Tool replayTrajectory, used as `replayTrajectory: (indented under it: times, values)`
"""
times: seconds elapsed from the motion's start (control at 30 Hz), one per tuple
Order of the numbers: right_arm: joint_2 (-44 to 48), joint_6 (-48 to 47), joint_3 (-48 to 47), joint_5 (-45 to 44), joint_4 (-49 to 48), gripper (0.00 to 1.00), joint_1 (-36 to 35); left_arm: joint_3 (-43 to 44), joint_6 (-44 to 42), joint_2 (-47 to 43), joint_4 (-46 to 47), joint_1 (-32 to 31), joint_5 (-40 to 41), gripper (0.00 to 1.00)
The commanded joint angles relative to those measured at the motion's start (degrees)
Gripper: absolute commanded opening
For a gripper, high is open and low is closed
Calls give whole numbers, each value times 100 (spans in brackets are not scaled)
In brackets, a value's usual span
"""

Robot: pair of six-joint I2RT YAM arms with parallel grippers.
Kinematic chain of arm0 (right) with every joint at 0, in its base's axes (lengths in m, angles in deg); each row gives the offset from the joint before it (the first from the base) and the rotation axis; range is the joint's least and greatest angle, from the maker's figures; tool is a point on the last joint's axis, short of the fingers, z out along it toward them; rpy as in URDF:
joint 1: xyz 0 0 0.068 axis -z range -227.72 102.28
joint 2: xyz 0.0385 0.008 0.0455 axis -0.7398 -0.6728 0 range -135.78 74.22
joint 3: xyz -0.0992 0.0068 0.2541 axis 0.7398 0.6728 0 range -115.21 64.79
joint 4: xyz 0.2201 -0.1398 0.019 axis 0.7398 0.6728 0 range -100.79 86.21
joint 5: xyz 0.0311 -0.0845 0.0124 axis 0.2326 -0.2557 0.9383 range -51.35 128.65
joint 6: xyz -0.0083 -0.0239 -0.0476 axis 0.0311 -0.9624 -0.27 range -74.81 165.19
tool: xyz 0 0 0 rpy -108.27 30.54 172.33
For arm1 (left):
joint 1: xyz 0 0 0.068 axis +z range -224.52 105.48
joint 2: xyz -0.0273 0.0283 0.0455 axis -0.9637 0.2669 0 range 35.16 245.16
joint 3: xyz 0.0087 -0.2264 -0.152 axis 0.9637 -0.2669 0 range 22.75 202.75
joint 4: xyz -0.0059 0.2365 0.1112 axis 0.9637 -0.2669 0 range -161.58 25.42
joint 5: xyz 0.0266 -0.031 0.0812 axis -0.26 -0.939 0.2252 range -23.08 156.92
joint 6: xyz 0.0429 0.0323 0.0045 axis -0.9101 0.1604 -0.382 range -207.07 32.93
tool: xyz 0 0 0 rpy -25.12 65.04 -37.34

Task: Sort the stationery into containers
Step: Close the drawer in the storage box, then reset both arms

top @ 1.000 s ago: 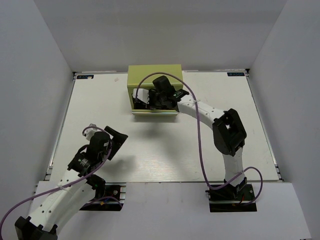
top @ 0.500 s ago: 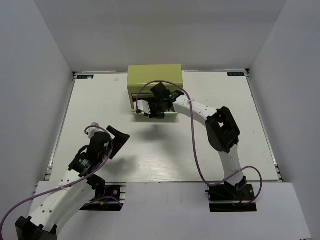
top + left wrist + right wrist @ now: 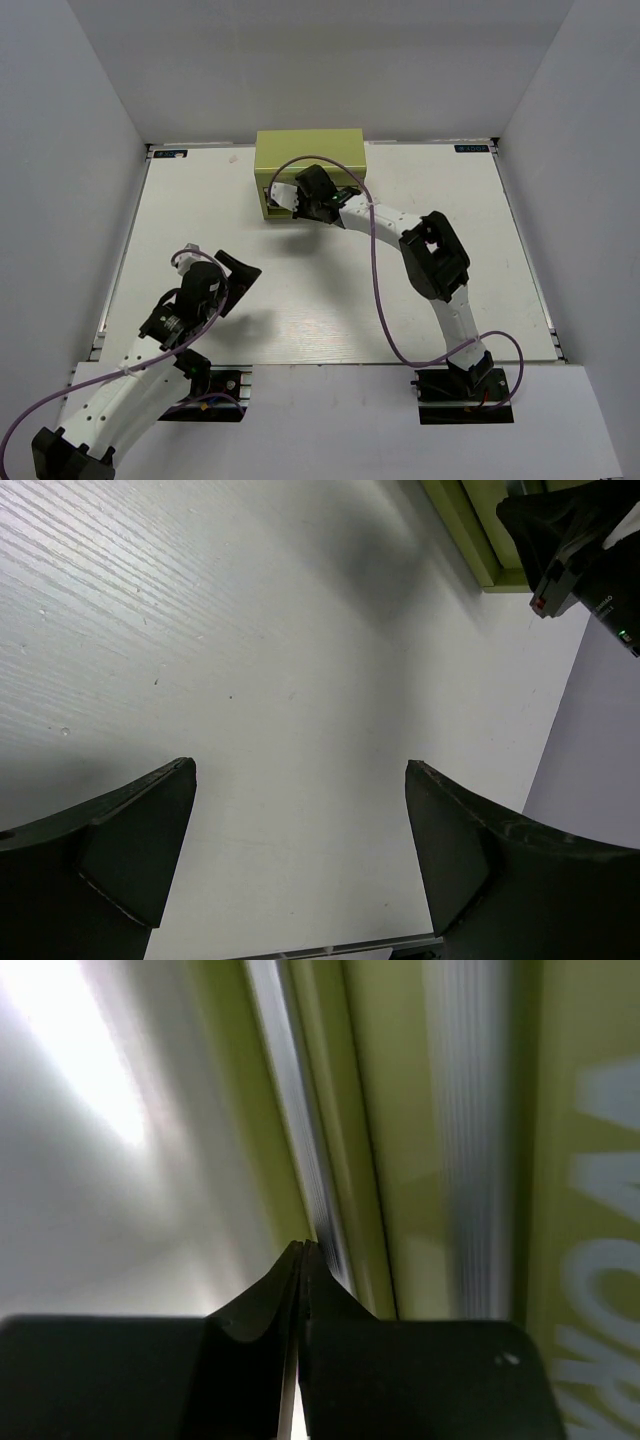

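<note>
Olive boxy metal chest [image 3: 308, 150] faces the clenched right tool [image 3: 302, 1248]; left tool [image 3: 300, 768] gapes above grained tabletop [image 3: 200, 630].

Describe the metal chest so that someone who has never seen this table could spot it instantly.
Start at the white table and go to its far edge, about midway across. There stands a boxy olive yellow-green chest with pale lettering on its front. Its colour and box shape set it apart from the black-and-white right gripper, shut at its front face.
</note>
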Motion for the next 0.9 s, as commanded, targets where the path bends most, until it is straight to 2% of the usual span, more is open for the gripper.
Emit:
replayTrajectory:
  times: [0.0,0.2,0.23,0.27,0.3,0.33,0.37,0.4,0.43,0.47,0.5,0.6,0.7,0.77,0.8,0.87]
  values:
    - [-174,10,-150,-942,-895,0,72,-20,-62,16,147,32,-35,95]
    - [-105,167,-273,-979,-545,0,64,32,-167,16,147,32,-87,97]
    - [52,246,-299,-639,-344,0,90,32,-168,16,207,32,-87,97]
    - [167,421,-317,-70,354,0,81,32,-246,-53,295,32,-87,98]
    - [299,492,-100,528,509,0,125,32,-351,-124,357,32,-157,98]
    - [857,675,42,882,624,0,134,32,-413,-124,427,32,-227,99]
    - [1089,721,191,1381,712,3,143,-20,-475,-203,611,32,-228,99]
    - [1282,782,602,1725,722,9,151,-20,-588,-273,708,32,-306,99]
    - [1867,957,693,1859,713,19,160,-73,-642,-274,822,32,-394,99]
    - [2038,1019,763,1983,635,30,178,-125,-695,-274,936,32,-447,99]
    - [2310,1098,816,1975,616,53,204,-126,-826,-274,1190,32,-526,99]
    - [2794,1651,729,1564,494,81,405,13,-1229,-47,1621,32,-702,99]
    - [3015,1890,833,1045,414,90,617,304,-1721,288,1676,32,-816,99]
    - [3225,1899,1079,719,178,90,837,612,-1933,612,1676,32,-878,99]
    - [3270,1934,1289,74,81,90,872,691,-2021,701,1728,32,-948,99]
    - [3428,2082,1527,-238,-201,90,1135,876,-2224,842,1789,32,-1001,99]
